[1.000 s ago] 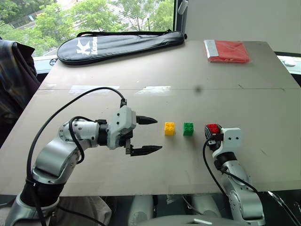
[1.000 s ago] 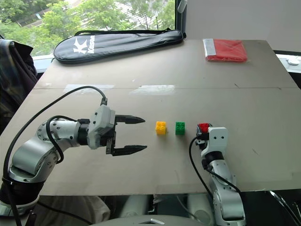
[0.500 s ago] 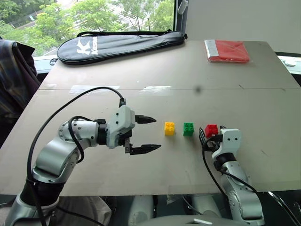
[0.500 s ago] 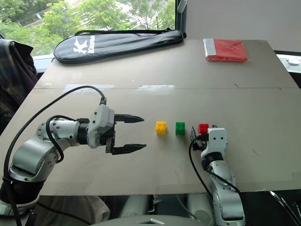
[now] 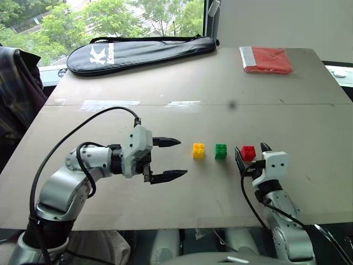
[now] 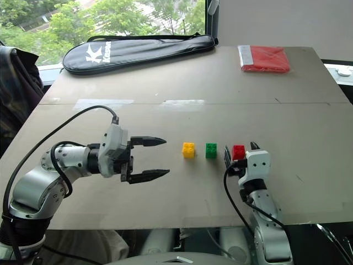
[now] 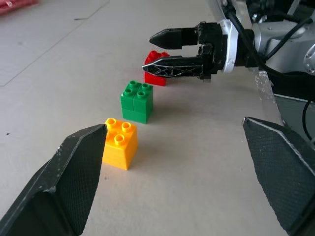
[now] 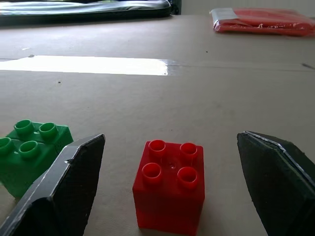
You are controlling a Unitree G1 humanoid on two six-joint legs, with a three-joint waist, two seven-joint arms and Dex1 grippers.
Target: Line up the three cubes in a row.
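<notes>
Tabletop (image 5: 165, 83), yellow cube (image 5: 198, 150), green cube (image 5: 220, 150), red cube (image 5: 248, 153) aligned, both fingers spread, empty

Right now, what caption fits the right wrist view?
Open right hand straddling the red cube, green cube beside it.

1. The two head cameras are looking forward and down over the table (image 5: 276, 94) from its near edge, taking in the whole top to the far edge.
2. The left wrist camera is sitting low and close, facing along the row of bricks (image 7: 137, 101) toward the right gripper (image 7: 162, 51).
3. The right wrist camera is skimming the surface, facing the far edge.
4. Both wrist views are sharing the red brick (image 8: 170, 187) and the green brick (image 8: 29, 152).
</notes>
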